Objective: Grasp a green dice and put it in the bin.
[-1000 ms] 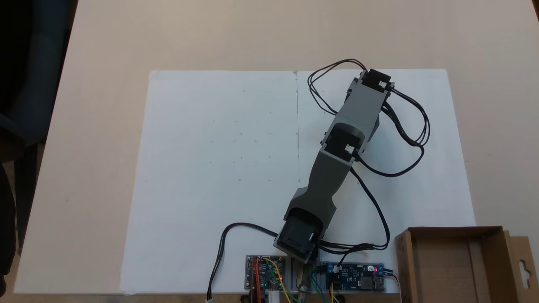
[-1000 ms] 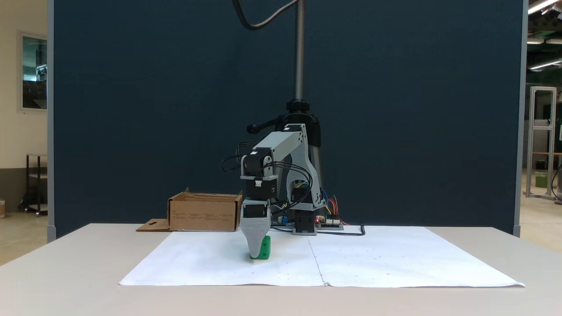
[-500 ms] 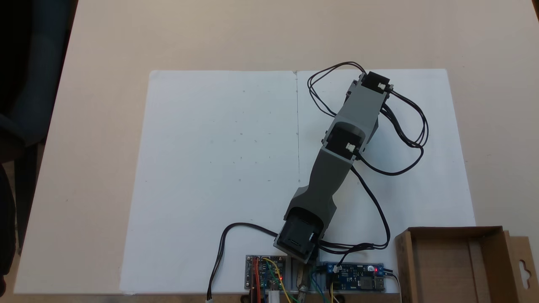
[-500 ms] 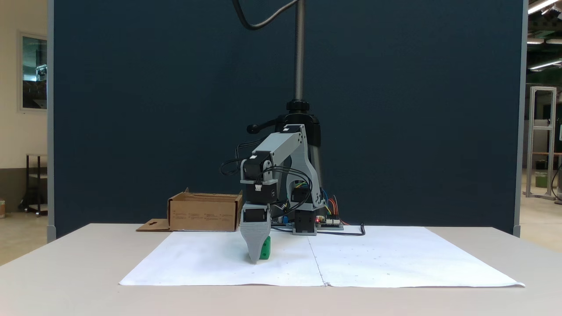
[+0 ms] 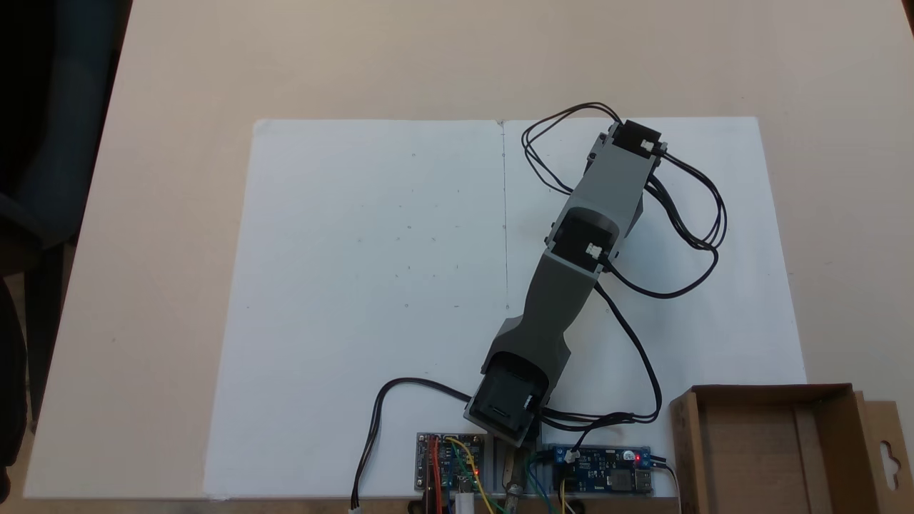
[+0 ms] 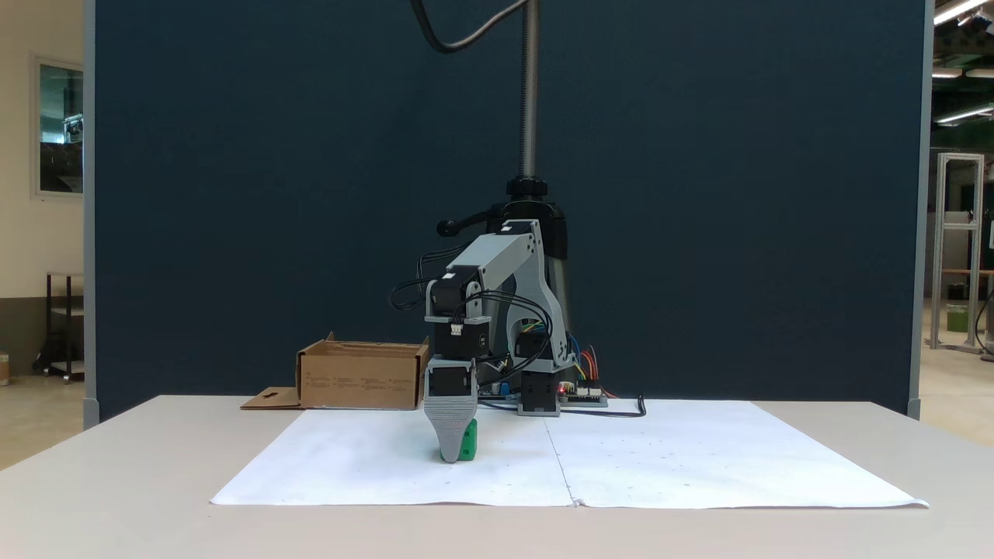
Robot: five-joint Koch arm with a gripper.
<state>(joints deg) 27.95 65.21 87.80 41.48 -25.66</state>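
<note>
Gripper point(image 6: 450, 456) of the gray arm point(image 5: 564, 285) points straight down at centre frame in a fixed view from table level, its tip at the white paper sheet point(image 6: 668, 458) with the green dice point(image 6: 467, 446) right against it on the right side. One gray jaw faces the camera and covers whatever lies behind, so whether the claw is apart or clamped on the cube cannot be told. Judging by this, the task sits at the grasp: the dice looks to be low on the paper, not lifted, and the carry and drop remain. The bin point(image 6: 362, 376), a brown cardboard box, waits well apart at left of centre behind the sheet. From above, in a fixed view, the arm stretches toward the upper right and its own body hides both claw and dice; that camera instead reveals the bin point(image 5: 757, 457) at lower right with nothing visible inside, beside the circuit boards point(image 5: 603, 471) at the arm's base.
</note>
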